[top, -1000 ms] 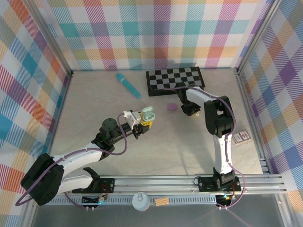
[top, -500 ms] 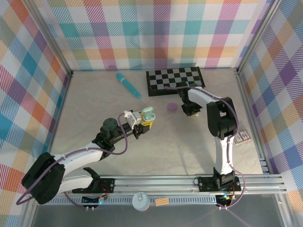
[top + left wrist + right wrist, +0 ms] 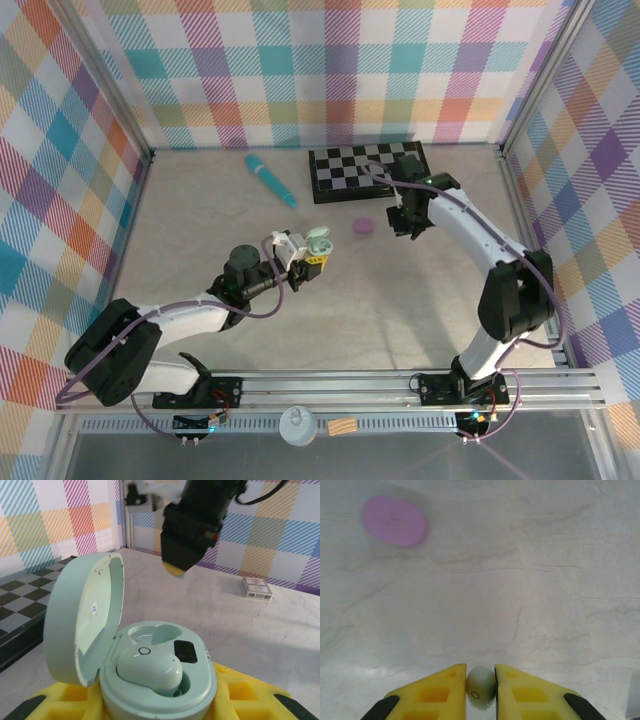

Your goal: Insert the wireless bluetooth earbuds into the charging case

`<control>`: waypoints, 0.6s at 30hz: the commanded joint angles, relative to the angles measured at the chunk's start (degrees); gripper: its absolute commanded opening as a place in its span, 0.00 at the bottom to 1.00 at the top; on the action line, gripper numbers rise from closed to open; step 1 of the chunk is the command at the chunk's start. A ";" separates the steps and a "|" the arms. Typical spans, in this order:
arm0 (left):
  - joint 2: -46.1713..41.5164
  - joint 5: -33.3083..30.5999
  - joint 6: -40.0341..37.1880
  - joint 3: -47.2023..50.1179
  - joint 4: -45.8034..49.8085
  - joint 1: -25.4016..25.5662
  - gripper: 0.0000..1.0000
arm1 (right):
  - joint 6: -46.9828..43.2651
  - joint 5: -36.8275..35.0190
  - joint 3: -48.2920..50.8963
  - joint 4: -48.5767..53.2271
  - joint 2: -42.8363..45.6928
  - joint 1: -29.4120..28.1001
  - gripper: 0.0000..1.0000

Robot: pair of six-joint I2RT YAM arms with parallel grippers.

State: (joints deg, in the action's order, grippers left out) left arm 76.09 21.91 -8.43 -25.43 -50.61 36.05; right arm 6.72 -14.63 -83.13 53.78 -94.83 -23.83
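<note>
Right claw (image 3: 480, 680) clenched on a pale green earbud (image 3: 481, 691) over bare bench (image 3: 530, 580), with a pink-purple disc (image 3: 394, 520) nearby. Left claw (image 3: 155, 707) grasps the charging case (image 3: 200, 690), whose lid (image 3: 82, 625) is open. One seated earbud (image 3: 149, 669) lies inside, and the other socket (image 3: 152, 631) is bare. Chessboard (image 3: 370, 172) and teal stick (image 3: 270, 180) lie beyond.

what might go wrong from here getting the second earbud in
1. The earbud is pinched only at the tips of the right jaws, so it may slip or twist on the way over.
2. The case has one free socket beside the seated bud; a poor line-up may knock that bud or the open lid.
</note>
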 commanded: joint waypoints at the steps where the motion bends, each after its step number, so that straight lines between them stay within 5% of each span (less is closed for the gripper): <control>1: 1.19 1.67 0.24 -3.29 -5.38 -1.24 0.32 | 1.74 3.22 -0.68 4.40 3.14 -2.81 0.19; 18: 4.25 4.61 2.13 -6.30 -7.24 -2.13 0.32 | 4.63 20.70 -11.20 3.45 8.81 -13.67 0.20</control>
State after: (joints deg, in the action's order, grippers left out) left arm 80.23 24.38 -7.57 -30.20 -54.22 34.54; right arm 10.15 0.40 -92.25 58.43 -86.26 -36.29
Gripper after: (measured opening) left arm 0.358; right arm 0.203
